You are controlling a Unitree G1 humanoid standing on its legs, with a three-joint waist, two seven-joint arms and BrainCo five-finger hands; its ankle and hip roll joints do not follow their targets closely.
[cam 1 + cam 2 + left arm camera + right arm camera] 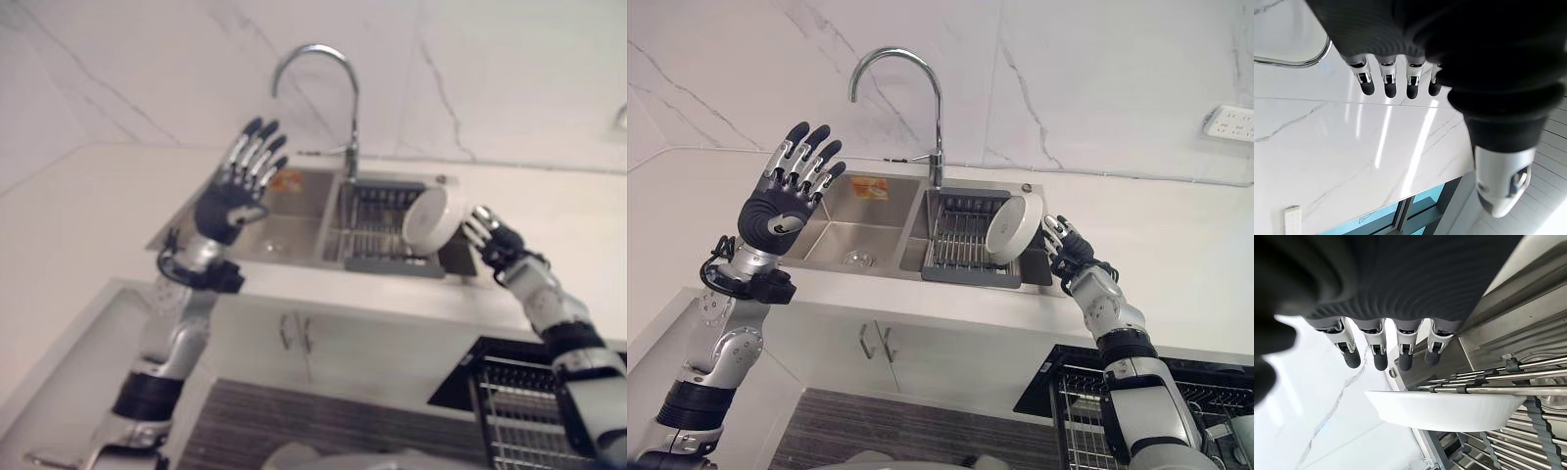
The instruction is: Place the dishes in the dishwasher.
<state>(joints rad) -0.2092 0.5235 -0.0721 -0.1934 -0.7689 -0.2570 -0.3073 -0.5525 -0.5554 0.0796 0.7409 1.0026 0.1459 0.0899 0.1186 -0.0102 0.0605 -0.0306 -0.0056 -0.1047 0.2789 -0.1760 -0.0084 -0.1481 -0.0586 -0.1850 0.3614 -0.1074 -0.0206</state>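
A white dish (1012, 230) stands on edge at the right end of the wire rack (955, 245) in the sink's right basin. My right hand (1066, 247) is right beside it on its right, fingers (1379, 347) straight and open just over its rim (1444, 411); I cannot tell whether they touch. My left hand (784, 201) is raised above the left basin (847, 235), fingers (1386, 81) spread and open, holding nothing. The open dishwasher's wire rack (1083, 411) shows at the lower right, under my right arm.
A tall curved faucet (921, 88) rises behind the sink between the basins. White counter runs on both sides of the sink. Cabinet handles (877, 343) sit below the counter edge. A wall socket (1229, 122) is at the far right.
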